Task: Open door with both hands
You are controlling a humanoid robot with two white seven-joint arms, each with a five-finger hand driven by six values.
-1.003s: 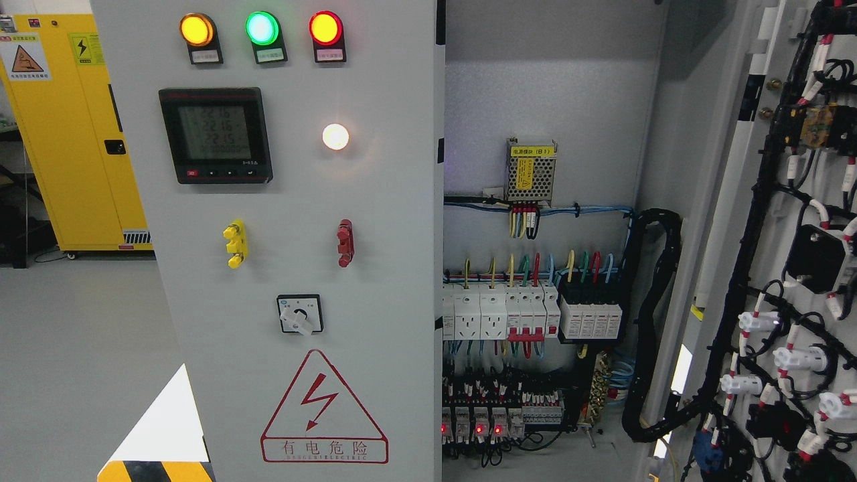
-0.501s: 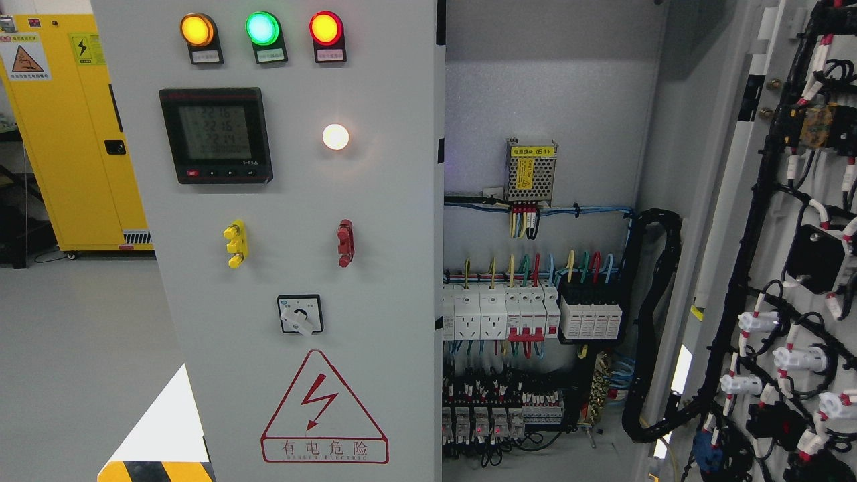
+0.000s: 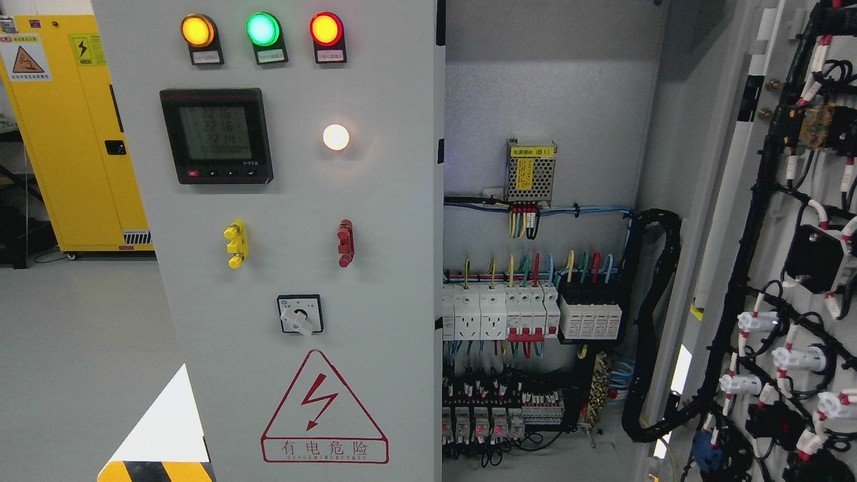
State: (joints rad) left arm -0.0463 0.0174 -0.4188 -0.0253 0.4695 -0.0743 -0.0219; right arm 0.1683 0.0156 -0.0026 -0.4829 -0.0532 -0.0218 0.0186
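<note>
Grey sheet steel fills the near view: the cabinet's left door [image 3: 375, 201] stands closed, carrying a red lightning warning triangle [image 3: 324, 410], a rotary switch [image 3: 300, 314], a digital meter [image 3: 216, 136] and amber, green and red lamps (all lit). The right door [image 3: 743, 221] is swung wide open at the picture's right, its inner face laced with black cabling. Between them sit rows of circuit breakers [image 3: 529, 311]. Farther left stands a yellow cabinet [image 3: 67, 134]. Neither hand shows, so the fingers' state cannot be told.

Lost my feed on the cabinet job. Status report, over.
Neither hand in view. Right door swung wide open, wiring exposed. Left door looks closed, lamps lit. Nothing blocking it.
</note>
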